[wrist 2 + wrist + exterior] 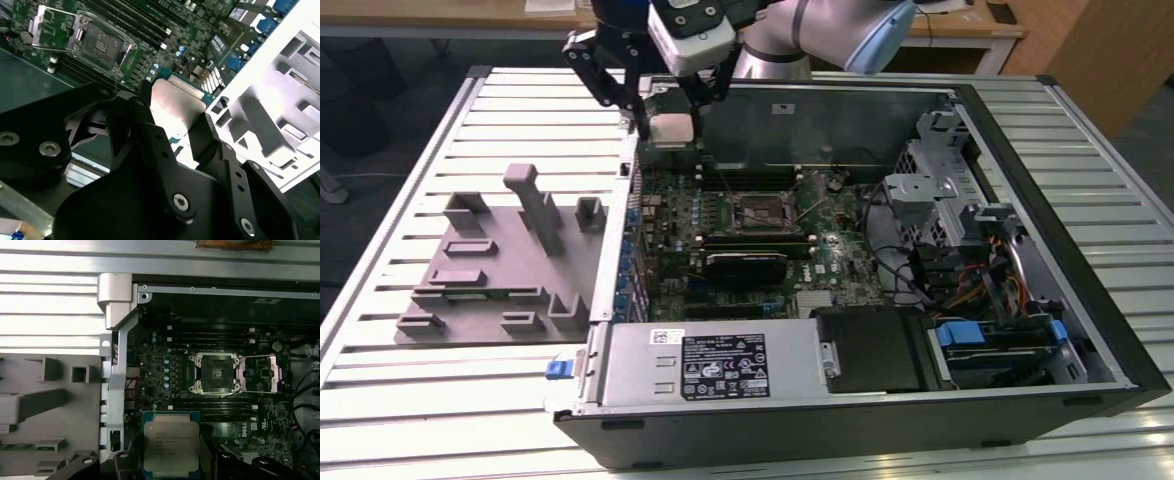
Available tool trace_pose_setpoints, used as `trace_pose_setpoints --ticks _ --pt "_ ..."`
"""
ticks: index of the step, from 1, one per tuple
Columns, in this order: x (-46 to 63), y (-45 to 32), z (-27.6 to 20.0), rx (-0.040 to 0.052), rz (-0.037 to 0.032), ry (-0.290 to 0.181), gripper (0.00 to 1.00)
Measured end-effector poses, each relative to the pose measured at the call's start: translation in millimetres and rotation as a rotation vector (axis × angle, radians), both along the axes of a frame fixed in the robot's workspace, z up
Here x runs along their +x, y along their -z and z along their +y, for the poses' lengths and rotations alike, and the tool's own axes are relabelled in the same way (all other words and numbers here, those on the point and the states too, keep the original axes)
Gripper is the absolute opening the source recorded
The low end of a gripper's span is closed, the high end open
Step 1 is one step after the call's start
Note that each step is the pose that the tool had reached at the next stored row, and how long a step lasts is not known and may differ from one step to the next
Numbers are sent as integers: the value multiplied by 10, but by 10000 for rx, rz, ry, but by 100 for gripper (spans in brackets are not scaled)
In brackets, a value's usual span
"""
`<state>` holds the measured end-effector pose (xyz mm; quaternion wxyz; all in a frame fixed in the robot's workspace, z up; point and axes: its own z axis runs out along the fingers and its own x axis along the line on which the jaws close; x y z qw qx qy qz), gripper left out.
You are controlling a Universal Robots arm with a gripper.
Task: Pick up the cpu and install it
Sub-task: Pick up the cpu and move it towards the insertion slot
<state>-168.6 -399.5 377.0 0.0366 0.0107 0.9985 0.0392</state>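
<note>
My gripper [670, 130] hangs above the open computer case's far left corner in the exterior view, shut on the cpu [671, 129], a small square chip with a silvery top. In the first wrist view the cpu [170, 447] sits between the black fingers, its green rim showing. In the second wrist view the cpu [175, 106] is clamped between the fingers [150, 131]. The motherboard socket [761, 210] lies open in the middle of the board, some way from the chip; it appears as socket [216, 372] and socket [102, 45] in both wrist views.
The grey fixture tray [500, 262] with upright posts stands on the slatted table at the exterior view's left of the case. The case wall [620, 225] separates them. A power supply [714, 360], drive cage [987, 345] and cables [927, 265] fill the case's near and right parts.
</note>
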Motion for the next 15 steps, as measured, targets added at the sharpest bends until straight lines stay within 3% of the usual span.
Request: trace_pose_setpoints --ticks 7,15 --pt "166 0 2 0 0 0 54" --pt "281 0 5 0 0 1 54"
